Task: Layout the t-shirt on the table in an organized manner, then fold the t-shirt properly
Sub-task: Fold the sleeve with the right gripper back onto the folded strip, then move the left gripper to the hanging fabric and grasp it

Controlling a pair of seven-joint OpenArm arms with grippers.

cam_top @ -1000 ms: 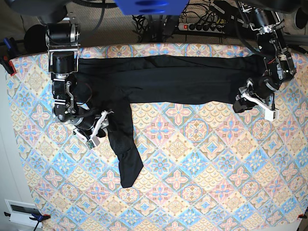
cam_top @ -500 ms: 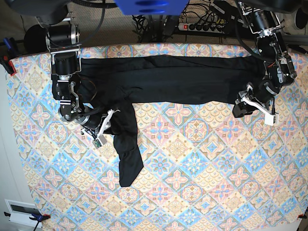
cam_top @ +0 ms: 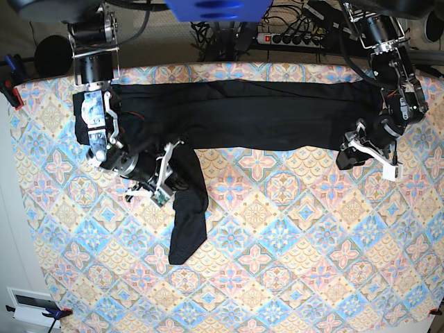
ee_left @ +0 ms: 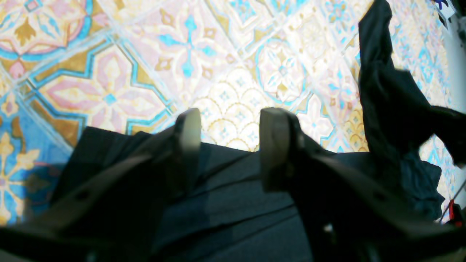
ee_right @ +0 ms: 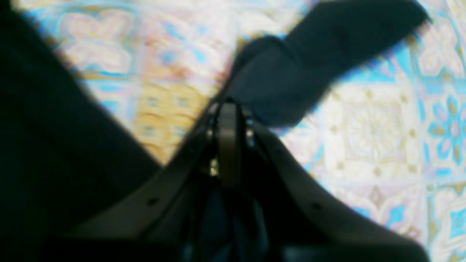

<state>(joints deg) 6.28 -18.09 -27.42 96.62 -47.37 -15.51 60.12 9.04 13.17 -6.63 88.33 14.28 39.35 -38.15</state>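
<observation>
The black t-shirt (cam_top: 263,114) lies stretched in a long band along the far side of the table (cam_top: 291,263), and one narrow part trails toward the near side (cam_top: 189,222). My right gripper (cam_top: 172,182) is shut on the shirt fabric where that trailing part starts; the right wrist view shows the jaws (ee_right: 227,120) pressed together on black cloth (ee_right: 320,54). At the band's other end my left gripper (cam_top: 345,157) stands open. Its two fingers (ee_left: 187,127) hover well above the shirt's edge (ee_left: 233,203) with nothing between them.
A power strip (cam_top: 291,38) and cables lie beyond the table's far edge. Clamps (cam_top: 10,90) hold the cloth at the left edge. A white box (cam_top: 31,305) sits off the near left corner. Patterned tablecloth (ee_left: 109,54) spreads past the shirt's edge.
My right gripper has closed on the shirt and moved to the right in the base view, dragging the trailing part with it. The left arm has barely moved.
</observation>
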